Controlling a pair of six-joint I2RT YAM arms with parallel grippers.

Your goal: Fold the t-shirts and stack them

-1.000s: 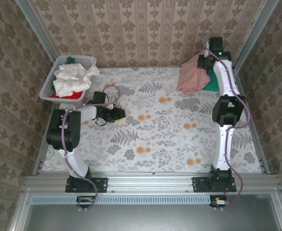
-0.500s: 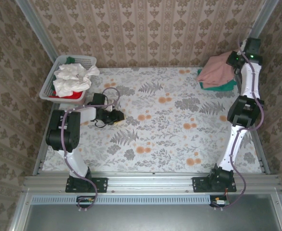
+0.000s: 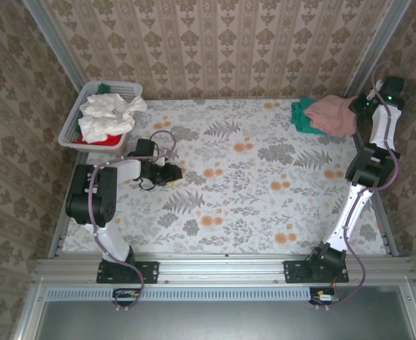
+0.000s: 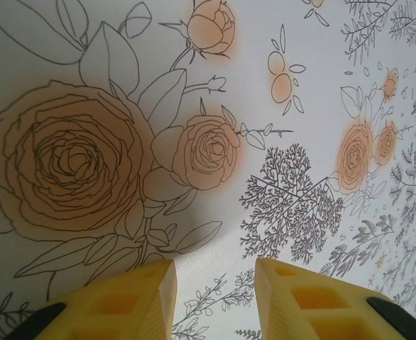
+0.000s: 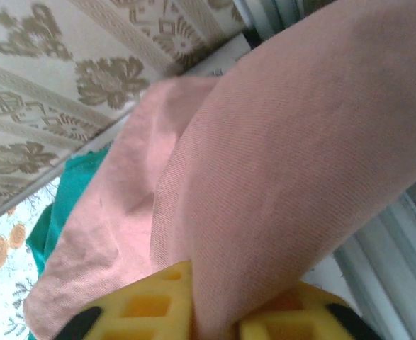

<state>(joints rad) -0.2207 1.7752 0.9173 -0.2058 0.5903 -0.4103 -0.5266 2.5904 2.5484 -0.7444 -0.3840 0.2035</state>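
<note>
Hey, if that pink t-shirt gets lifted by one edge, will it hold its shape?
Probably not: the pink t-shirt drapes in soft folds from the right gripper, so it looks limp and light. Pushed, it would likely bunch up on the teal t-shirt rather than slide flat.

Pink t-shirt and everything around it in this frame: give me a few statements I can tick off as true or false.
1. The pink t-shirt lies on the teal t-shirt at the table's far right corner. True.
2. The left gripper holds a white shirt. False: its fingers stand apart over the bare table with nothing between them.
3. The basket at the far left holds white cloth and red cloth. True.
4. The right gripper hangs clear of any cloth. False: the pink t-shirt runs between its fingers.
</note>
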